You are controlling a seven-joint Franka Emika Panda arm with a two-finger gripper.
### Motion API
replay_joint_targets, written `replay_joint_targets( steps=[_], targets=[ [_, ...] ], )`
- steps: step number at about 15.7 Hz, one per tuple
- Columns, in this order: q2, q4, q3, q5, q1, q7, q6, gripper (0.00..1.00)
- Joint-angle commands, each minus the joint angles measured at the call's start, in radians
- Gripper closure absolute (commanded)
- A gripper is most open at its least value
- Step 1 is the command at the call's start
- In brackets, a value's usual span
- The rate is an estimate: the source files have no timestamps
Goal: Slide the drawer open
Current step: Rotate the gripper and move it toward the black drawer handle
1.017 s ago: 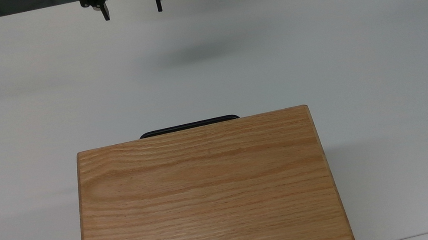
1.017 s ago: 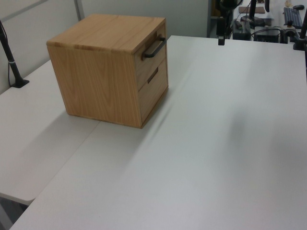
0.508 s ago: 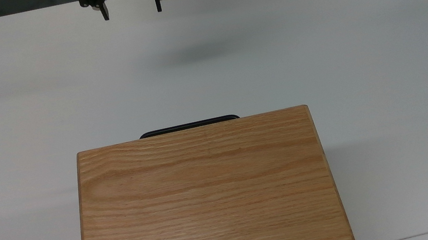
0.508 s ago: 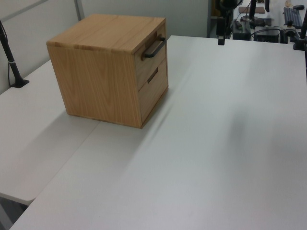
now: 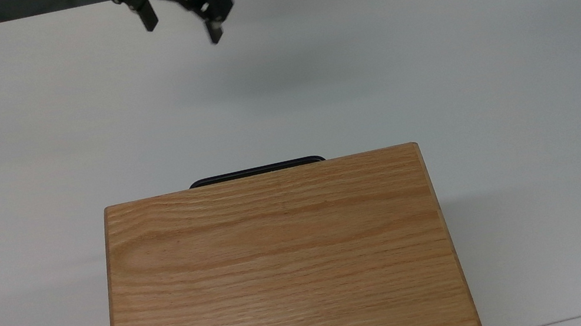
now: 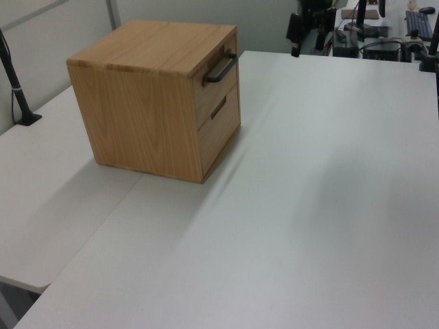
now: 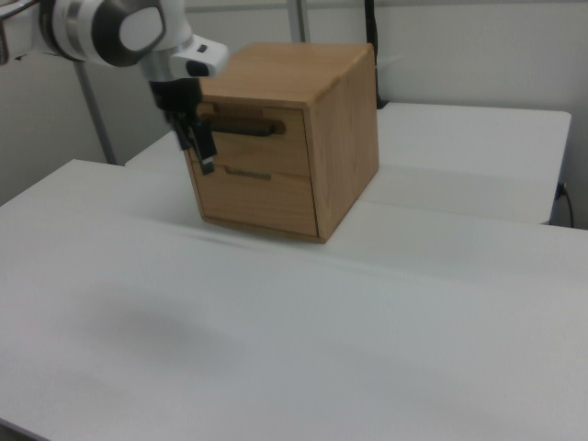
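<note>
Drawer shut in the cabinet; gripper spread and empty, well away over the table.

In the top view the gripper (image 5: pixel 180 20) hangs at 12 o'clock, tilted, fingers (image 5: pixel 214 33) parted with nothing between them, above the white table (image 5: pixel 427 55); the cabinet (image 5: pixel 283 272) fills 6 o'clock, only the black handle (image 5: pixel 256 171) peeping past its top edge; in the left view the drawer (image 6: pixel 217 81) sits flush at the top of the cabinet's front, at 12 o'clock, a second drawer front (image 6: pixel 221 127) just below it, and the gripper (image 6: pixel 306 33) is at 1 o'clock, well apart from the handle; in the right view the gripper (image 7: pixel 200 147) overlaps the cabinet's front at 11 o'clock; whether it is near the handle there I cannot tell.
</note>
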Motion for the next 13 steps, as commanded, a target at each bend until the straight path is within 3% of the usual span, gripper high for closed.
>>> replay_joint_targets(
  steps=[1,7,12,13],
  targets=[
    [0.007,-0.003,-0.054,0.046,0.025,0.292,0.128,0.00],
    [0.052,-0.002,-0.059,0.091,0.060,0.802,0.355,0.06],
    [0.168,0.072,-0.091,0.091,0.149,0.881,0.479,0.07],
    [0.193,0.087,-0.091,0.088,0.154,0.898,0.492,0.14]
  ],
)
